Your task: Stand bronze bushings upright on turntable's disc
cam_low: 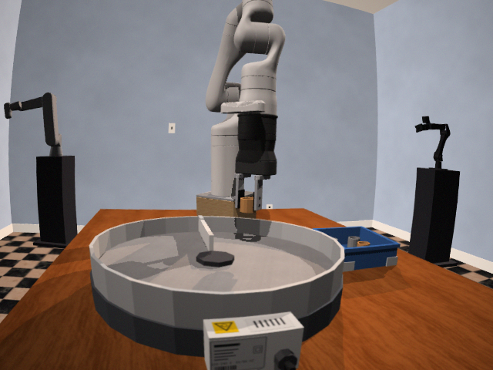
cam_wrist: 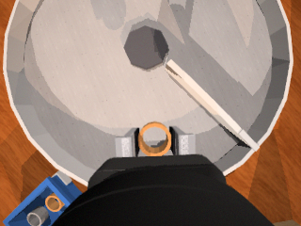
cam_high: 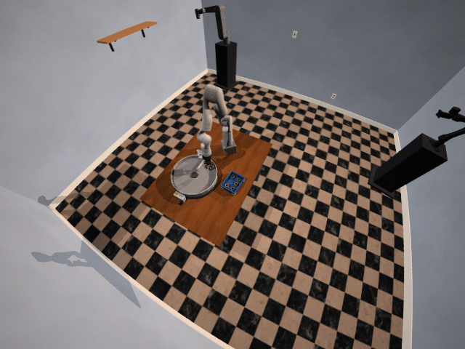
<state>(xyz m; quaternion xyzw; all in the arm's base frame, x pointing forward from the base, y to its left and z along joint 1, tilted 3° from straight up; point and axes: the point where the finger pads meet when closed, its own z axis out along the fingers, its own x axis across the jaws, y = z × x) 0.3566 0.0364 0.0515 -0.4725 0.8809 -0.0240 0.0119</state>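
Observation:
My gripper (cam_low: 247, 203) is shut on a bronze bushing (cam_low: 246, 204), held upright with its open end up. It hangs above the far part of the turntable's grey disc (cam_low: 223, 263), inside the rim, clear of the dark hub (cam_low: 215, 258). In the wrist view the bushing (cam_wrist: 154, 138) shows as an orange ring between the fingers, over the disc (cam_wrist: 126, 63) near its edge, with the hub (cam_wrist: 146, 45) further in. The blue crate (cam_low: 358, 247) stands right of the turntable and holds a steel bushing (cam_low: 353, 240) and a bronze bushing (cam_low: 363, 243). The crate also shows in the wrist view (cam_wrist: 40, 210).
A white vane (cam_low: 206, 233) runs from the hub to the rim, just left of the gripper. The disc has a raised grey wall (cam_low: 215, 294). A control box (cam_low: 253, 338) sits at the turntable's front. The arm's base block (cam_low: 216, 205) stands behind the turntable.

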